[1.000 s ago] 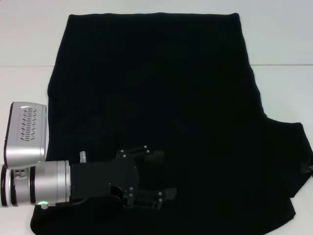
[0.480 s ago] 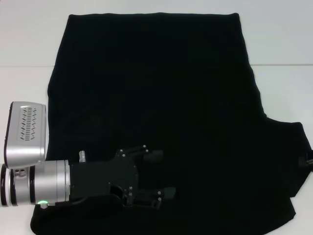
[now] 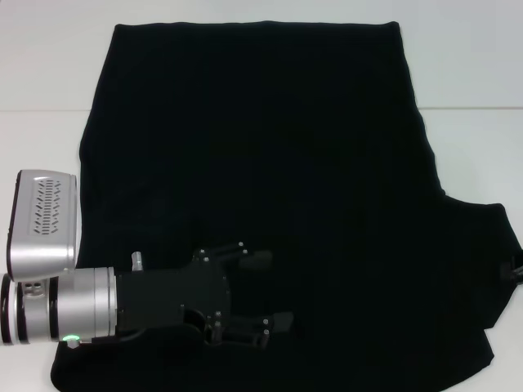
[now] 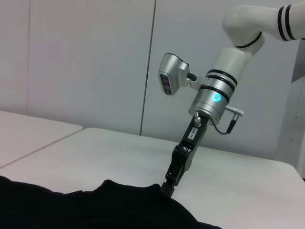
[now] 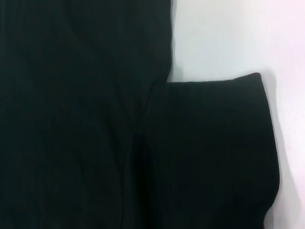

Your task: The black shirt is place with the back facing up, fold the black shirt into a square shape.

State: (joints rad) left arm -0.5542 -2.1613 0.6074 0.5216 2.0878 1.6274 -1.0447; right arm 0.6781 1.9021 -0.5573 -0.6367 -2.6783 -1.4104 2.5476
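Observation:
The black shirt (image 3: pixel 270 163) lies spread flat on the white table, plain side up with no lettering showing. One short sleeve (image 3: pixel 482 245) sticks out on the right. My left gripper (image 3: pixel 272 291) hovers low over the shirt's near left part, open, with only fabric beneath it. Only a tip of my right gripper (image 3: pixel 516 272) shows in the head view, at the sleeve's outer edge. In the left wrist view the right gripper (image 4: pixel 170 183) points down and touches that sleeve's edge (image 4: pixel 128 188). The right wrist view looks down on the sleeve (image 5: pixel 209 152) and the body (image 5: pixel 71 114).
White table (image 3: pixel 41 73) surrounds the shirt at the left, the far side and the right (image 3: pixel 482 147). A seam between table tops (image 3: pixel 41 111) runs across the far part. The shirt's shoulder end reaches the picture's lower edge.
The right gripper's tip at the sleeve edge has shifted slightly away from me. The left gripper and the shirt have hardly moved.

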